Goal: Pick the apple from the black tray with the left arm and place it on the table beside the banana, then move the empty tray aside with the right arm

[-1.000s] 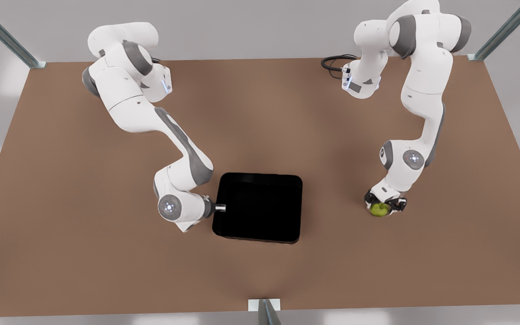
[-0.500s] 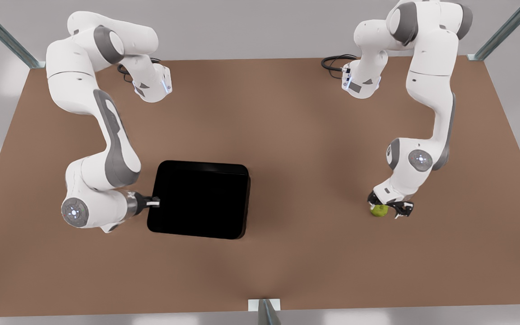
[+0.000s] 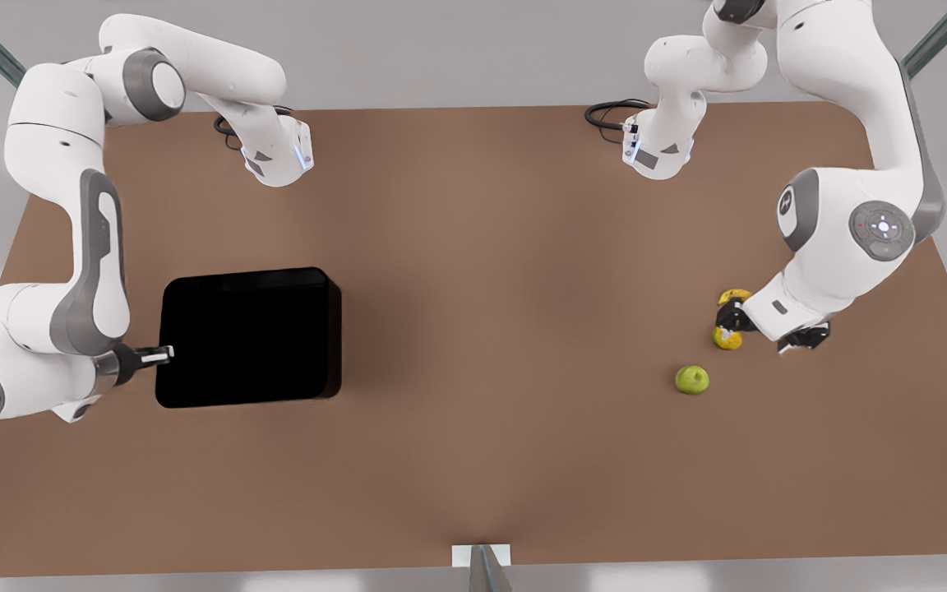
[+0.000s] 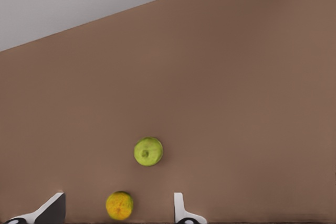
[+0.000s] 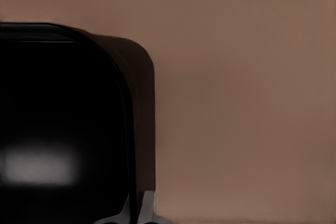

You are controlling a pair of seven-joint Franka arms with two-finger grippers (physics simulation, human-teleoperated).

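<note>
The yellow-green apple [image 3: 691,379] [image 4: 148,151] lies alone on the brown table [image 3: 490,271], toward the front view's right. My left gripper [image 3: 768,329] [image 4: 116,211] hangs open above the table, a little behind the apple and apart from it. Under it lies a mottled orange-yellow round fruit [image 3: 725,338] [image 4: 119,205]. The banana [image 3: 735,294] peeks out just behind, mostly hidden by the gripper. At the front view's left, my right gripper [image 3: 163,353] [image 5: 140,211] is shut on the rim of the empty black tray [image 3: 251,337] [image 5: 63,119].
Both arm bases [image 3: 276,156] [image 3: 658,148] stand at the table's back edge, with black cables [image 3: 609,111] beside both. A metal post [image 3: 482,563] sits at the middle of the front edge. Open brown tabletop stretches between tray and apple.
The right gripper dragged the tray well toward the front view's left. The left gripper opened, let the apple go on the table, then rose and drew back over the orange-yellow fruit.
</note>
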